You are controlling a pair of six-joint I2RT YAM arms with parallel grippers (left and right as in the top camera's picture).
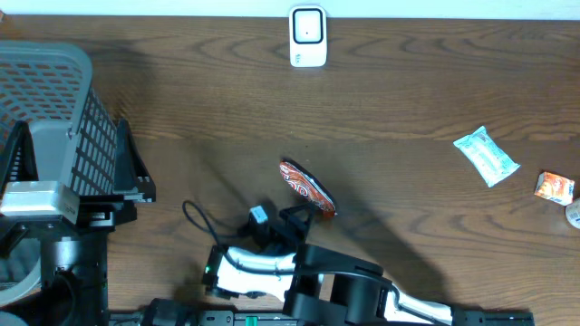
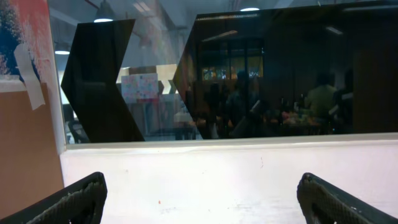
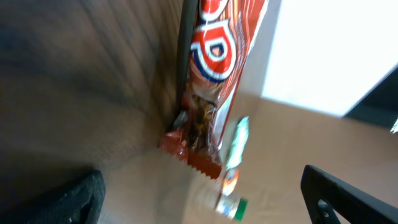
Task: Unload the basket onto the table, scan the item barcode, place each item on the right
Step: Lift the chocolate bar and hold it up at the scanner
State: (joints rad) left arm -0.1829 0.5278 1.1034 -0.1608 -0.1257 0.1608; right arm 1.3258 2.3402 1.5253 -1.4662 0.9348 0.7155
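**Overhead view.** I observed the red snack packet [image 1: 306, 187] on the bench [image 1: 408, 91], near the middle, with its long axis running diagonally. The right hand [image 1: 301, 214] stood just beside the packet's near edge. I could not tell from this view whether it touched the packet. The white scanner [image 1: 308, 36] stood at the far edge of the bench, well apart from the packet. A grey mesh basket [image 1: 54, 100] occupied the left end. A pale blue packet [image 1: 487, 156] and a small orange packet [image 1: 555, 187] lay at the right end, near each other but apart. I could make out the left hand at the left end, raised high by the basket.

**Left wrist view.** The fingers [image 2: 78, 199] of the left hand [image 2: 202, 186] stood wide apart at the lower corners of the view, with nothing between them. The camera faced a white wall and a dark window [image 2: 280, 74]. The bench was out of this view.

**Right wrist view.** The fingers [image 3: 74, 199] of the right hand [image 3: 202, 177] stood wide apart and clamped nothing. The red snack packet [image 3: 214, 68] sat ahead of the fingers against the wood of the bench, with its crimped end towards the camera. The view was blurred, and I could read only large white lettering on the wrapper. Beyond the packet, the pale blue packet [image 3: 238, 140] showed as a smear.
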